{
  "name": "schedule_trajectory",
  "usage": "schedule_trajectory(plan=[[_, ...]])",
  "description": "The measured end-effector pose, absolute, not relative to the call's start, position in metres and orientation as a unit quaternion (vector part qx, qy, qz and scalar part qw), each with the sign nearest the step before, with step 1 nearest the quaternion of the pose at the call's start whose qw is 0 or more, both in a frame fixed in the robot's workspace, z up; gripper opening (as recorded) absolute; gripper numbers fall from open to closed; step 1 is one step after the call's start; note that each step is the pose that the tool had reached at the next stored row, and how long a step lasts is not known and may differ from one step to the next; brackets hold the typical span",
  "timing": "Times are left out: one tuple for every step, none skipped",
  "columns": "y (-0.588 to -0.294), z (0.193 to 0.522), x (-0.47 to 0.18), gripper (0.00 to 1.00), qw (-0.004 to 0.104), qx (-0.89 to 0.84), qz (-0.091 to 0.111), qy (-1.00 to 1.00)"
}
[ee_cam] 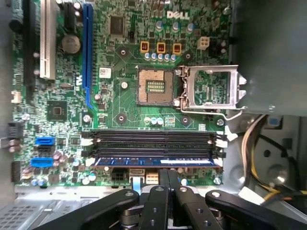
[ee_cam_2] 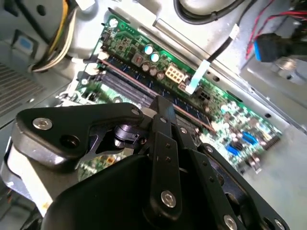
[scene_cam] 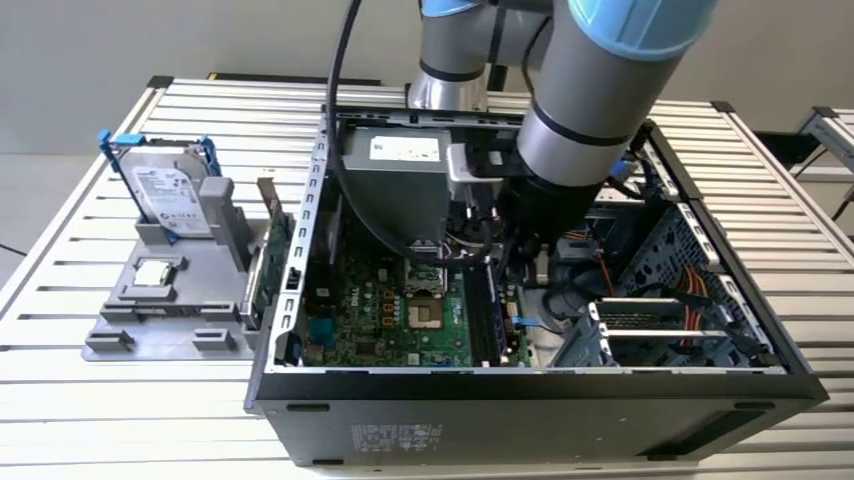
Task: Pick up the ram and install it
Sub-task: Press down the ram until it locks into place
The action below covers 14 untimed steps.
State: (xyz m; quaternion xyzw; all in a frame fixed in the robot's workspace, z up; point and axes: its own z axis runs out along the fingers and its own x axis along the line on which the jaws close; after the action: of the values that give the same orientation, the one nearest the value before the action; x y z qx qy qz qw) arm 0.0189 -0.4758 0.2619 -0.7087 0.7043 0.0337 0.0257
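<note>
End effector [ee_cam: 165, 184] fingers together | above ram [ee_cam: 158, 162] | seated in motherboard [ee_cam: 124, 103] slot

A slatted metal table [scene_cam: 80, 200] is filling most of the exterior view, its pale ribs running crosswise and catching even, soft light. A plain grey wall [scene_cam: 160, 40] is standing behind it. A second slatted table [scene_cam: 830, 130] is showing at the exterior view's right edge, with dark floor [scene_cam: 787, 150] lying between them.
</note>
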Motion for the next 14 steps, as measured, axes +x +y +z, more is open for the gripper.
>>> schedule_trajectory(plan=[[-0.476, 0.267, 0.019, 0.0, 0.026, -0.709, 0.034, 0.704], [-0.476, 0.27, 0.019, 0.0, 0.025, -0.709, 0.033, 0.704], [-0.476, 0.274, 0.019, 0.0, 0.025, -0.709, 0.033, 0.704], [-0.476, 0.278, 0.019, 0.0, 0.025, -0.709, 0.033, 0.704], [-0.475, 0.281, 0.019, 0.0, 0.025, -0.709, 0.033, 0.704], [-0.475, 0.285, 0.019, 0.0, 0.025, -0.709, 0.033, 0.704], [-0.475, 0.289, 0.019, 0.0, 0.025, -0.709, 0.033, 0.704], [-0.475, 0.294, 0.019, 0.0, 0.025, -0.709, 0.033, 0.704], [-0.475, 0.298, 0.019, 0.0, 0.025, -0.709, 0.033, 0.704], [-0.475, 0.301, 0.019, 0.0, 0.025, -0.709, 0.033, 0.704], [-0.475, 0.302, 0.019, 0.0, 0.025, -0.709, 0.033, 0.704], [-0.475, 0.302, 0.019, 0.0, 0.025, -0.709, 0.033, 0.704], [-0.475, 0.302, 0.019, 0.0, 0.025, -0.709, 0.033, 0.704], [-0.475, 0.302, 0.019, 0.0, 0.025, -0.709, 0.033, 0.704]])
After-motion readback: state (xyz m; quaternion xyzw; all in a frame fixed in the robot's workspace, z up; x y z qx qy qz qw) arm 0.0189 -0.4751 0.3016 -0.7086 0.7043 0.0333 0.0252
